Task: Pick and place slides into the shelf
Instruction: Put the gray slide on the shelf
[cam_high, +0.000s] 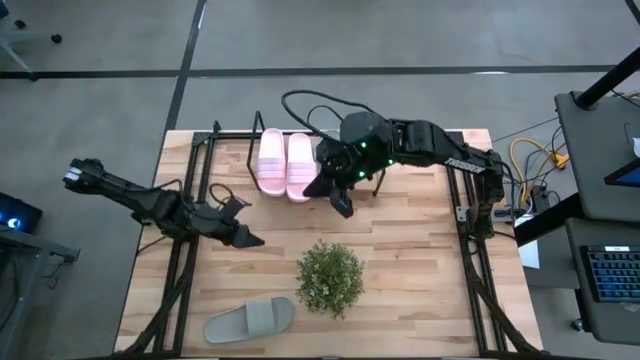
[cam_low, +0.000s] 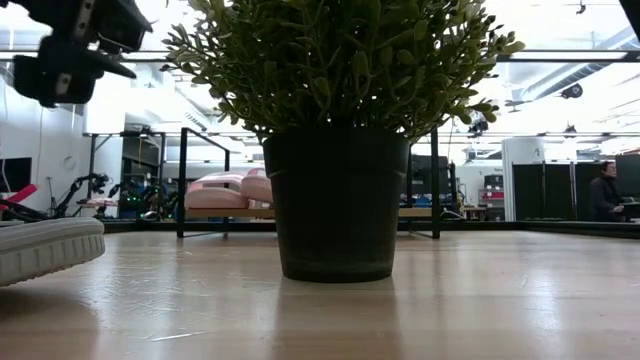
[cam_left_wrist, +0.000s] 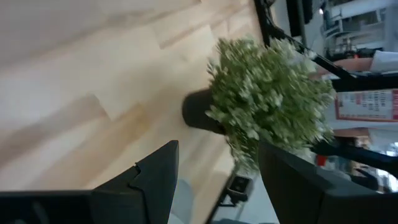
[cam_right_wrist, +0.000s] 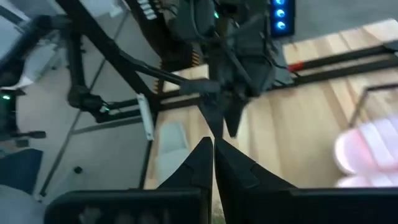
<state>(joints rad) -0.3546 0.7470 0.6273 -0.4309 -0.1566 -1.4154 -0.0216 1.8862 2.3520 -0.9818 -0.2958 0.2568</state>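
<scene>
Two pale pink slides lie side by side, soles down, on the shelf at the table's far side; they also show in the low view as pink slides. A grey slide lies sole down near the table's front left corner. My right gripper hangs shut and holds nothing, just right of the pink slides, above the table. My left gripper stands open with nothing between its fingers over the table's left middle, between the pink slides and the grey slide. Its fingers frame the plant.
A bushy green plant in a black pot stands on the table's near middle, right of the grey slide. Black frame rails run along the table's left and right sides. Cables loop over the far edge.
</scene>
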